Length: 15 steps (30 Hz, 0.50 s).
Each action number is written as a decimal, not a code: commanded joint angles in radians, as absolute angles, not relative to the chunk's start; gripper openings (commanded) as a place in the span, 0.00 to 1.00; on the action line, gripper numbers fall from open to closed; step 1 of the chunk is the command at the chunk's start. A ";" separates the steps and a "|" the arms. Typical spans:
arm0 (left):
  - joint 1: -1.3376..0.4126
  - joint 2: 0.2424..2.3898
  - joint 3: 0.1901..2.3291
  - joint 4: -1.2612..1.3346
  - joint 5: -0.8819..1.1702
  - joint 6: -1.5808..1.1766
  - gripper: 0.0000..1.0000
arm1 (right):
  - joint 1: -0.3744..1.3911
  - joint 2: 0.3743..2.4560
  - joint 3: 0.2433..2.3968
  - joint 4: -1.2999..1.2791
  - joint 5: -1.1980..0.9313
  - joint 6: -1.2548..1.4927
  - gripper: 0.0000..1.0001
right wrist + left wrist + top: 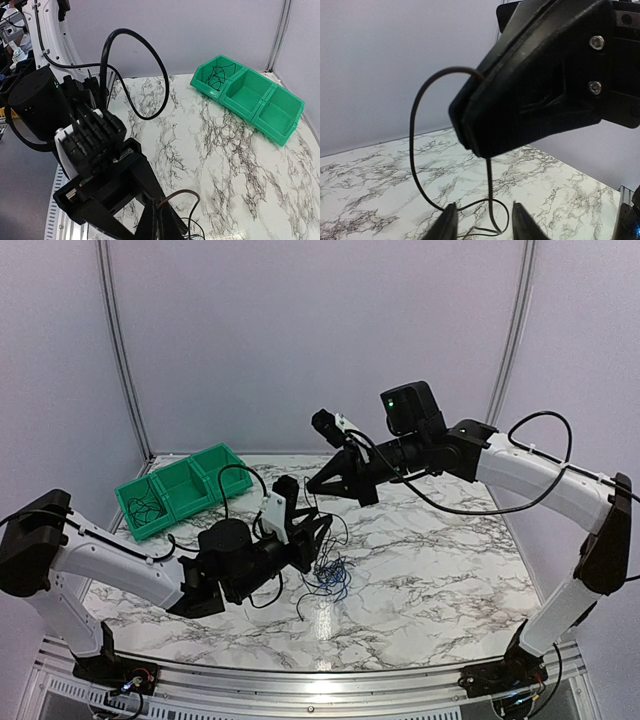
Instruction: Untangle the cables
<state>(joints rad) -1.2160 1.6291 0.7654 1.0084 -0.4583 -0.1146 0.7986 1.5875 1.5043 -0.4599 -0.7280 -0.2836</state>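
Matt plastic right pincer (465, 131), glossy table (380, 185)

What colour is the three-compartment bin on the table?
The bin is green, clearest in the right wrist view.

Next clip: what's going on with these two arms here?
Both arms are working on a tangle of thin blue and black cables on the marble table. The right pincer is shut on one dark strand, held up above the table. The left pincer is open just below, with that strand hanging between its fingers. A green bin at the back holds one black wire.
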 commanded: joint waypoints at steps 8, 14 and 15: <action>-1.201 1.592 0.738 1.020 -0.472 -0.139 0.02 | 0.773 1.579 1.457 -0.406 -0.673 -0.342 0.26; -1.197 1.513 0.599 1.020 -0.561 -0.225 0.01 | 0.752 1.539 1.238 -0.233 -0.500 -0.406 0.53; -1.197 1.504 0.577 1.022 -0.581 -0.239 0.01 | 0.752 1.547 1.208 -0.212 -0.483 -0.412 0.61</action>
<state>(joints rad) -1.2030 1.5600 0.6476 1.0061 -0.4950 -0.1734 0.7601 1.5646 1.3090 -0.3317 -0.6056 -0.3576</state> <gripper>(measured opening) 0.021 0.508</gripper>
